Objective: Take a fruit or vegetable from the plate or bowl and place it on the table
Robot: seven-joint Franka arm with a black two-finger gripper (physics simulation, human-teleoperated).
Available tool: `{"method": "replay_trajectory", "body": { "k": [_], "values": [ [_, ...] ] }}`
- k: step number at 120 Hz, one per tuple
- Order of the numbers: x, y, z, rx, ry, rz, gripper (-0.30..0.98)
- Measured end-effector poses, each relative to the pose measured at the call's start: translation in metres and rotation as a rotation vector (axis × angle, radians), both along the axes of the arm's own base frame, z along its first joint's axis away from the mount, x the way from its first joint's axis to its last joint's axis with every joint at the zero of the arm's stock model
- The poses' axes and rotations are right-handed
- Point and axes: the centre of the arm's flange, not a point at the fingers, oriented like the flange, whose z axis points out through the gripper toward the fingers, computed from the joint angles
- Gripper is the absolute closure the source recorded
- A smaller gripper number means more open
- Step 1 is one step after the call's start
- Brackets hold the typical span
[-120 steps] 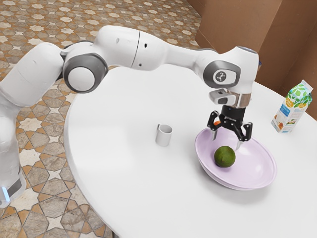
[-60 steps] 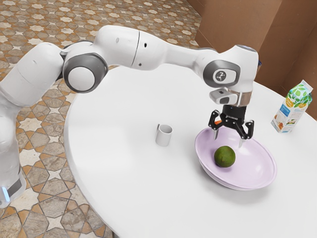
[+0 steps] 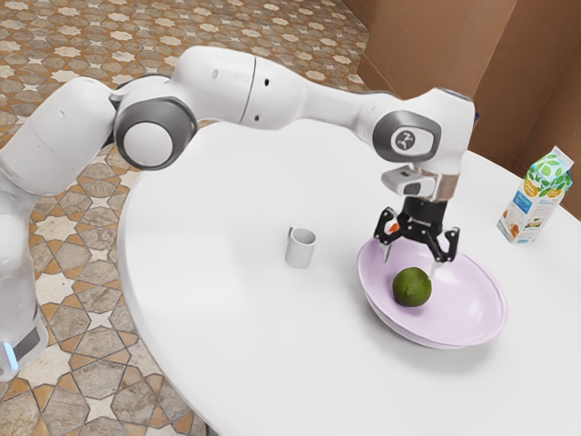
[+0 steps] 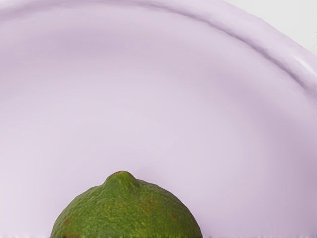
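My gripper (image 3: 410, 263) is open over the bowl in the exterior view, its two fingers spread wide and pointing down with nothing between them. Just below the fingertips a dark green lime (image 3: 412, 287) lies inside the pale purple bowl (image 3: 472, 304). The wrist view has the lime (image 4: 126, 213) at its lower edge, stem tip visible and the rest cut off, against the bowl's smooth inner surface (image 4: 148, 109).
On the white table (image 3: 218, 272), a small grey-white mug (image 3: 300, 248) stands apart from the bowl, toward the exterior view's left. A carton (image 3: 536, 198) stands beyond the bowl at the exterior view's right. A small orange-red thing (image 3: 394, 228) is partly hidden behind the gripper.
My hand has shifted slightly toward the exterior view's left and a little lower since half a second ago. The lime and bowl have stayed where they were.
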Motion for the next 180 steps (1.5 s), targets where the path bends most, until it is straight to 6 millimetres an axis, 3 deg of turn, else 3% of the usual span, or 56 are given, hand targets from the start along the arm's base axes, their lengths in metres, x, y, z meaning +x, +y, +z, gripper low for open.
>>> {"method": "replay_trajectory", "body": {
  "k": [77, 117, 148, 166, 180],
  "values": [
    [0.018, -0.005, -0.042, 0.048, -0.014, 0.077, 0.00],
    [0.020, -0.007, -0.041, 0.044, -0.025, 0.110, 0.27],
    [0.013, -0.002, -0.004, 0.045, -0.055, 0.167, 0.43],
    [-0.007, 0.006, 0.061, 0.068, -0.108, 0.209, 0.41],
    [-0.023, 0.044, 0.104, 0.120, -0.124, 0.303, 0.40]
  ]
}}
